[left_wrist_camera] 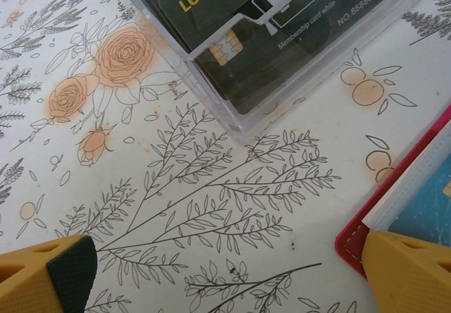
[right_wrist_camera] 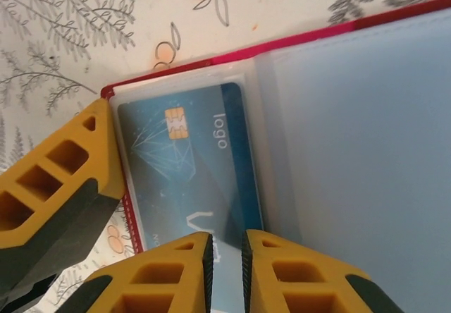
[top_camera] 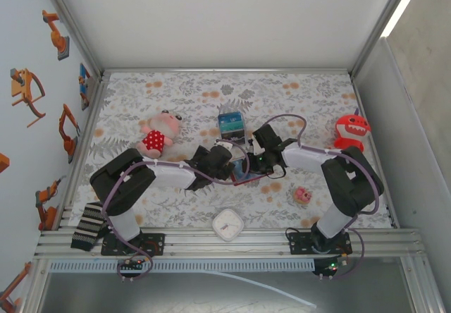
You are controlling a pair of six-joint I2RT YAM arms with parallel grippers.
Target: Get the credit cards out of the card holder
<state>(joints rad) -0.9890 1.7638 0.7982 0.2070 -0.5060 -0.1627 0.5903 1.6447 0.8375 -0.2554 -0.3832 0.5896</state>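
The card holder (top_camera: 240, 173) lies open on the floral cloth, red-edged (right_wrist_camera: 211, 60) with blue-grey clear pockets. A teal-blue credit card (right_wrist_camera: 187, 165) with a gold chip sits in its left pocket. My right gripper (right_wrist_camera: 225, 256) hangs over the card's lower end, its jaws narrowed to a small gap with the card's face showing between them; I see no pinch. My left gripper (left_wrist_camera: 225, 274) stands wide open above the cloth, and its right finger (left_wrist_camera: 409, 271) rests at the holder's red corner (left_wrist_camera: 352, 241). That finger (right_wrist_camera: 63, 179) shows beside the holder in the right wrist view.
A clear plastic box (left_wrist_camera: 282, 45) of dark cards stands just beyond the holder (top_camera: 231, 124). A pink plush doll (top_camera: 158, 135) lies at left, a red shark toy (top_camera: 350, 131) at right. A small pink toy (top_camera: 302, 195), a white clock (top_camera: 228, 223) and a striped sock (top_camera: 88, 225) lie nearer.
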